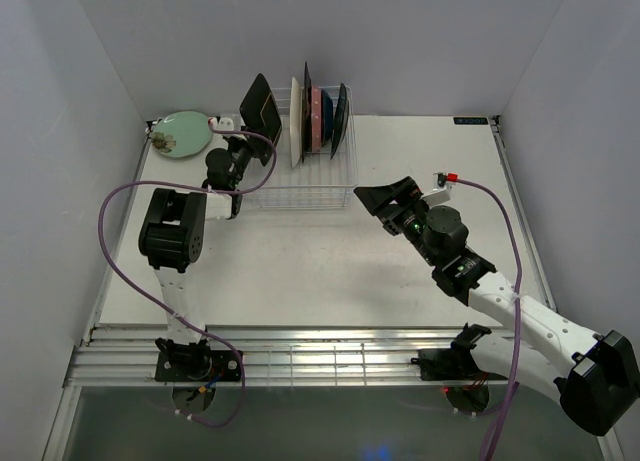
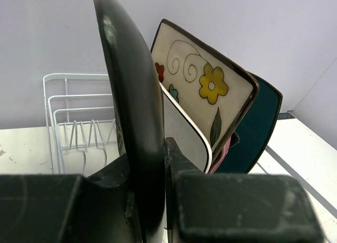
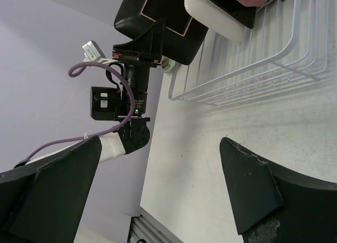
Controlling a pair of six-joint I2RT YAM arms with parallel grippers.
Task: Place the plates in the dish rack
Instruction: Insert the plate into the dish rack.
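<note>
Left gripper: clamped on the lower edge of a dark plate, holding it upright
Dark plate: at the left end of the dish rack
Dish rack: far edge of the tabletop, left of centre, with several plates standing in it
Pale green plate: flat at the far-left corner
Right gripper: jaws spread wide, empty, over the tabletop's middle

1. Black rectangular plate, thin cream line framing it just inside the edge.
2. Cream rectangular plate, dark rim, painted with a yellow flower, a red flower, a green leaf and a black curling line.
3. Plain white plate; teal plate; pink plate.
4. Round pale green plate, dark leafy print near the left edge.
5. White wire dish rack; white table; purple cable.
</note>
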